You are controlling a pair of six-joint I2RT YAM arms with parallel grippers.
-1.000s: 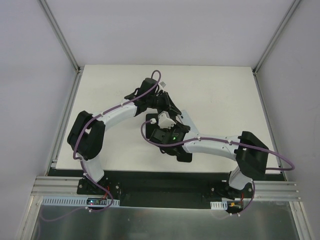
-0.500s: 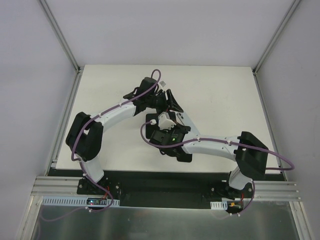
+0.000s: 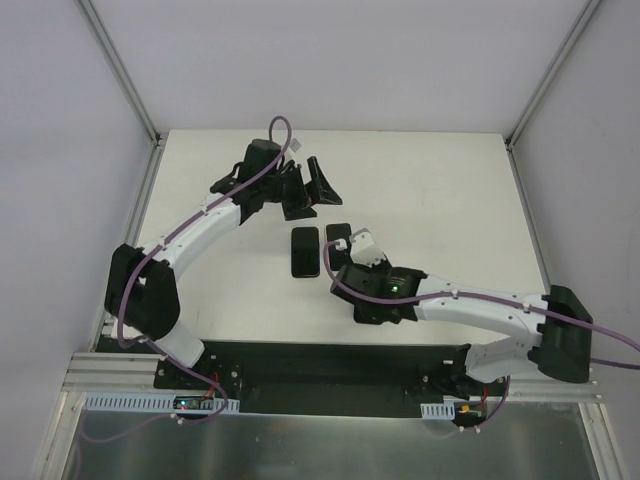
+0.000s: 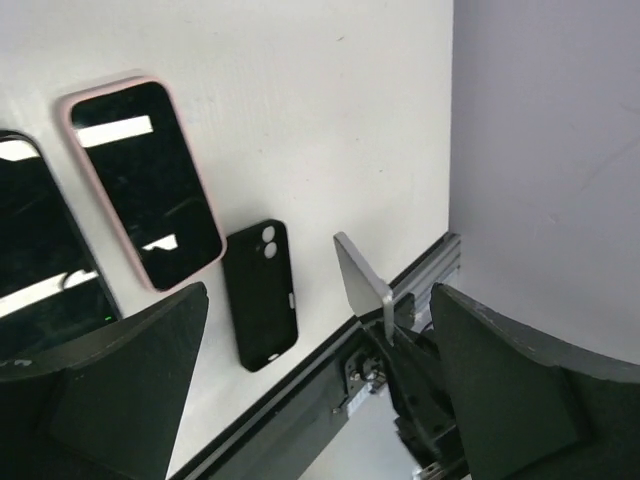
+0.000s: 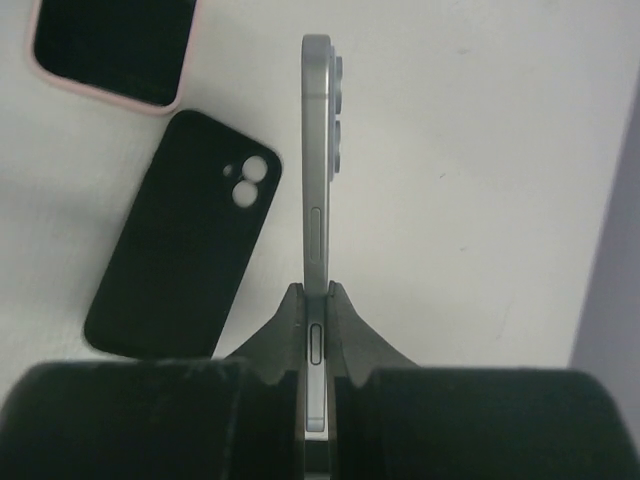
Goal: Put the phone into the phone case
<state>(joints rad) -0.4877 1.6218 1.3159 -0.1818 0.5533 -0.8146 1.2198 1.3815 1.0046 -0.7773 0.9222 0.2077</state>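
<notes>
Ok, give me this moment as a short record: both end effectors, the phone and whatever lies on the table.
left end effector: open, holding nothing
right end effector: shut on the phone
phone: grey, held on edge, camera bumps sideways
black case: flat on the table, beside the held phone, camera cut-outs visible
pink-rimmed phone: flat, dark screen up, next to the black case
task state: phone not yet in the black case
</notes>
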